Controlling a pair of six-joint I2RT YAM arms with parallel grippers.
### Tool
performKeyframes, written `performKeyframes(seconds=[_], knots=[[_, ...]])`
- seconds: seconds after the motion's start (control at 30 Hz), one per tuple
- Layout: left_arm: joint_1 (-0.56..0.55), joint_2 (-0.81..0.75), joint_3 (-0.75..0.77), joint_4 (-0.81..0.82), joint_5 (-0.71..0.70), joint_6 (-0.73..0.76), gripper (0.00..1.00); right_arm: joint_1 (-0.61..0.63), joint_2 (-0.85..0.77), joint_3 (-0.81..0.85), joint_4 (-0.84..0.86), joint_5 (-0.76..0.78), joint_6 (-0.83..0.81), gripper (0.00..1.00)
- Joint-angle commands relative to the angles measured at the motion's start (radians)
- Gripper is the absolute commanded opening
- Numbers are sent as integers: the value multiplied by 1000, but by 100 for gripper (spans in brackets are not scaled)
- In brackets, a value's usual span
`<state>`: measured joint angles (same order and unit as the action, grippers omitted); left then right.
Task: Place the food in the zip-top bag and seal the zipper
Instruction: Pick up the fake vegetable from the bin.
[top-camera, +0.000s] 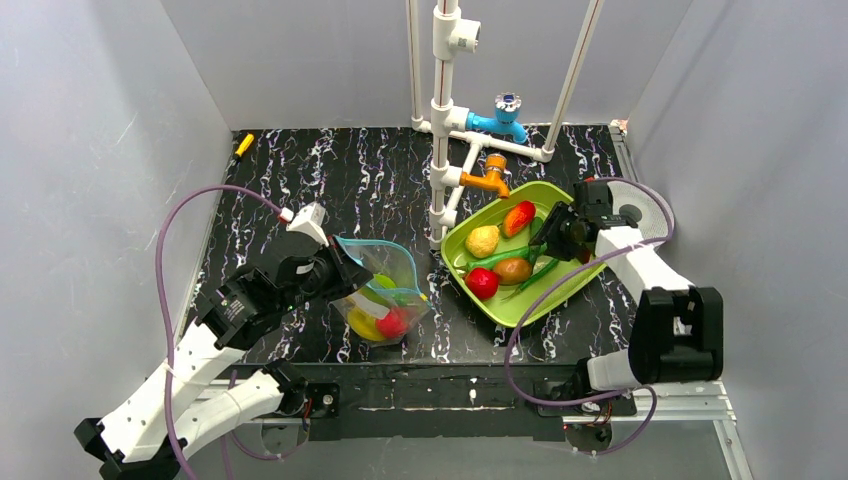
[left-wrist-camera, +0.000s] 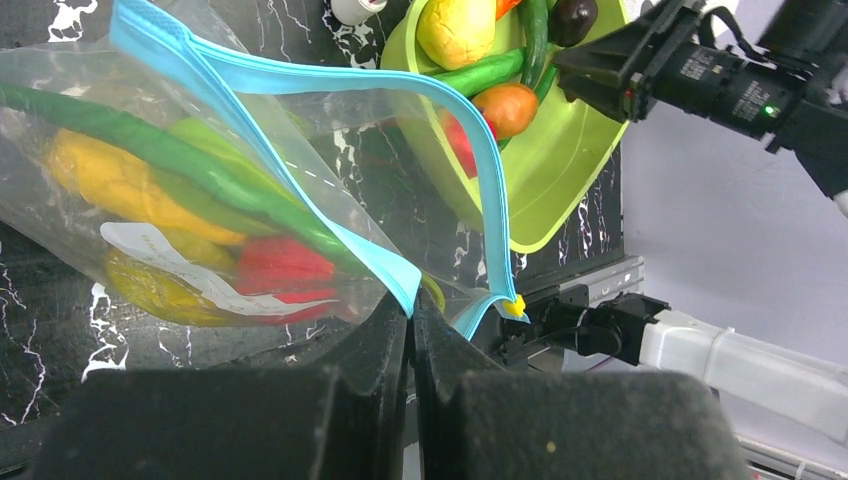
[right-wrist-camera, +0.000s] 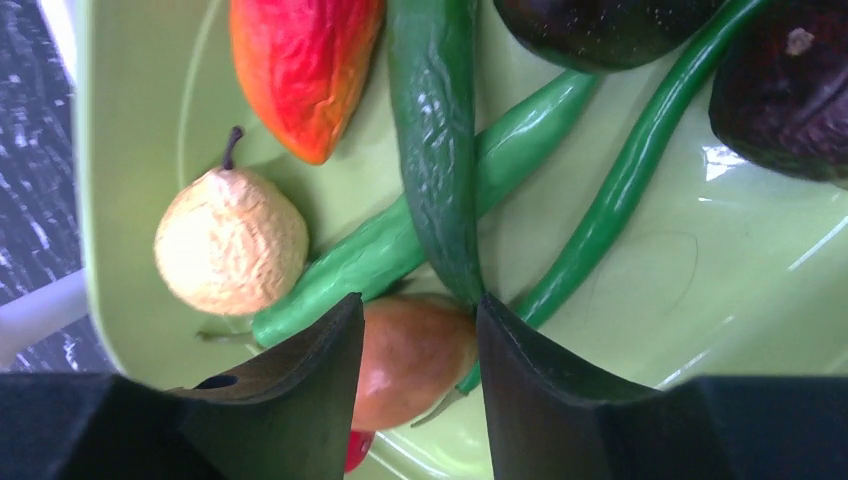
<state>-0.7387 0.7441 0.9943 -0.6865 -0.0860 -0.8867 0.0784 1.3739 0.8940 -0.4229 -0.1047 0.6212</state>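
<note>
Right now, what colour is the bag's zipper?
The zipper is light blue, clearest in the left wrist view.

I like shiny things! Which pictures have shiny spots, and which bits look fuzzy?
Right wrist view: white glare streaks sit on the lime-green tray, and the black fingers are dark and soft-edged because they are so close. Left wrist view: the zip-top bag looks hazy and crinkly, so the food inside looks smeary. Top external view: even light and fairly sharp all over.
</note>
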Motion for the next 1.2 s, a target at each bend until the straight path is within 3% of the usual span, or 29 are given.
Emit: performKeyframes(seconds=[0.0, 0.13, 0.37, 0.6, 0.87, 1.17], knots=[[1, -5, 20, 9, 17, 1, 0, -2, 101, 42, 55, 21, -17, 51], [-1, -7, 22, -2, 17, -5, 0, 0, 158, 45, 78, 17, -26, 48], [-1, -5, 16, -7, 22, -13, 0, 6, 146, 31, 82, 34, -45, 34], [1, 5, 22, -2, 32, -13, 0, 7, 78, 74, 40, 47, -60, 6], [0, 2, 18, -9, 20, -10, 0, 16, -126, 65, -34, -37, -71, 1], [0, 35, 23, 3, 17, 18, 0, 89, -301, -43, -149, -292, -139, 1]])
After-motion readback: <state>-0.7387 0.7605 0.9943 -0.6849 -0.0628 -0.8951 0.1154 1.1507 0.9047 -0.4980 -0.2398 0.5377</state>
